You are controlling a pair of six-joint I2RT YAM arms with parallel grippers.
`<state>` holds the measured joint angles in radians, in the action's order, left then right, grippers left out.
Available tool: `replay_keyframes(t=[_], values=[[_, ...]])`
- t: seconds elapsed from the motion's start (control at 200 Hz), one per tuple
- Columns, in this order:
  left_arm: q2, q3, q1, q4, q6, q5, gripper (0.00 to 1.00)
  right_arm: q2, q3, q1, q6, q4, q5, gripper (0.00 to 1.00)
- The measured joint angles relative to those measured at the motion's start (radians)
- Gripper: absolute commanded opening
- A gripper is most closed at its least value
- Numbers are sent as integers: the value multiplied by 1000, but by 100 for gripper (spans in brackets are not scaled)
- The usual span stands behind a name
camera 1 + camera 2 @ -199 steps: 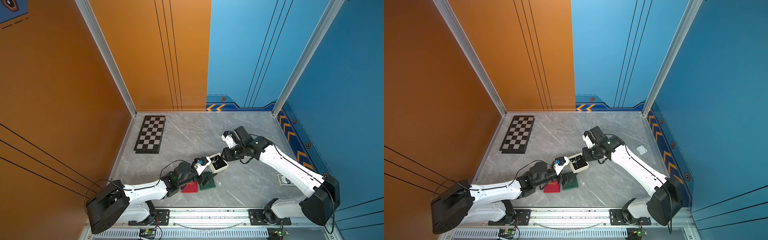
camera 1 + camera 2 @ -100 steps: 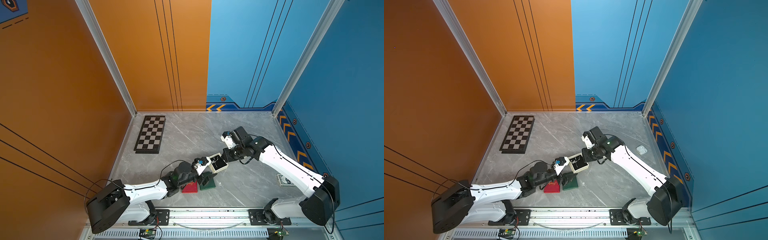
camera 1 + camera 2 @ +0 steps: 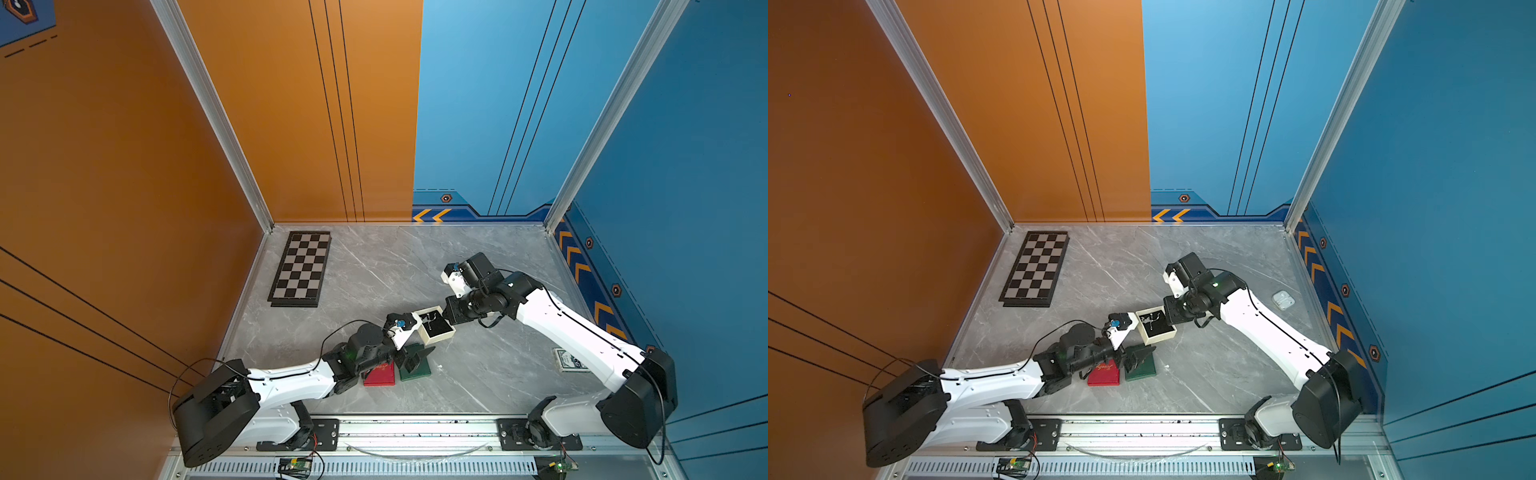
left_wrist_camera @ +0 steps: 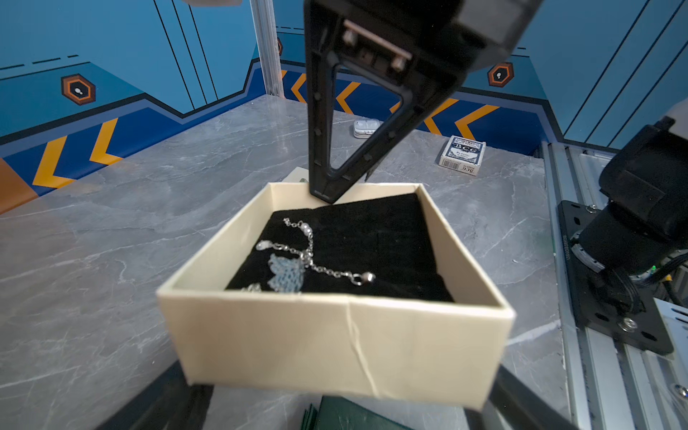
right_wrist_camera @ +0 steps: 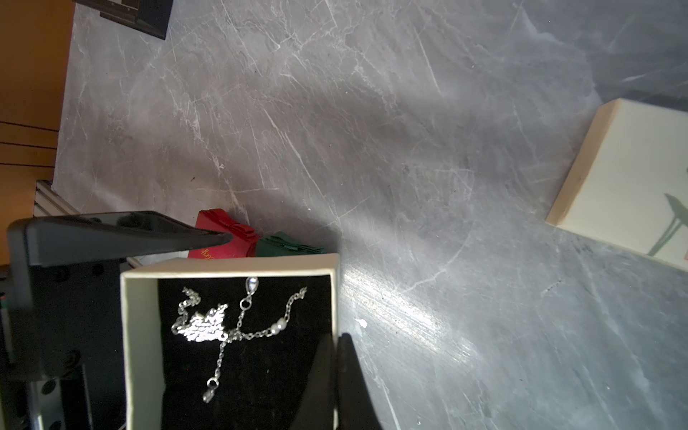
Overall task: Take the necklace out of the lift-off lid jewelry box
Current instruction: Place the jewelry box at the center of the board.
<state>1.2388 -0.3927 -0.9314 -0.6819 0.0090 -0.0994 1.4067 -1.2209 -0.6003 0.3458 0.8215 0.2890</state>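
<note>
cream jewelry box (image 4: 335, 342), one, holds one silver necklace (image 4: 298, 260); one lid (image 5: 629, 178) lies apart. right end effector (image 5: 337, 339) pinches the box wall; left end effector (image 3: 417, 356) spread wide.

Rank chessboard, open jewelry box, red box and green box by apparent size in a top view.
1. chessboard
2. open jewelry box, which appears raised off the table, so it may look slightly bigger
3. red box and green box: they look alike and both are partly hidden, so not ranked
</note>
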Motion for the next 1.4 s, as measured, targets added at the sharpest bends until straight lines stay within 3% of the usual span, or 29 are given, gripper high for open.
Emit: replay_keyframes(t=[0.335,0.701,1.021,1.401], values=[[-31,32,-4,11,-53,79,98,148,-20,75,8,-105,-113,0],[-222,-4,-4,257,-177,362,98,334,-26,78,18,-244,-370,0],[-241,-24,-4,373,-217,433,98,430,-27,90,11,-321,-399,0],[-233,-25,-5,389,-217,441,98,434,-28,97,-4,-336,-399,21]])
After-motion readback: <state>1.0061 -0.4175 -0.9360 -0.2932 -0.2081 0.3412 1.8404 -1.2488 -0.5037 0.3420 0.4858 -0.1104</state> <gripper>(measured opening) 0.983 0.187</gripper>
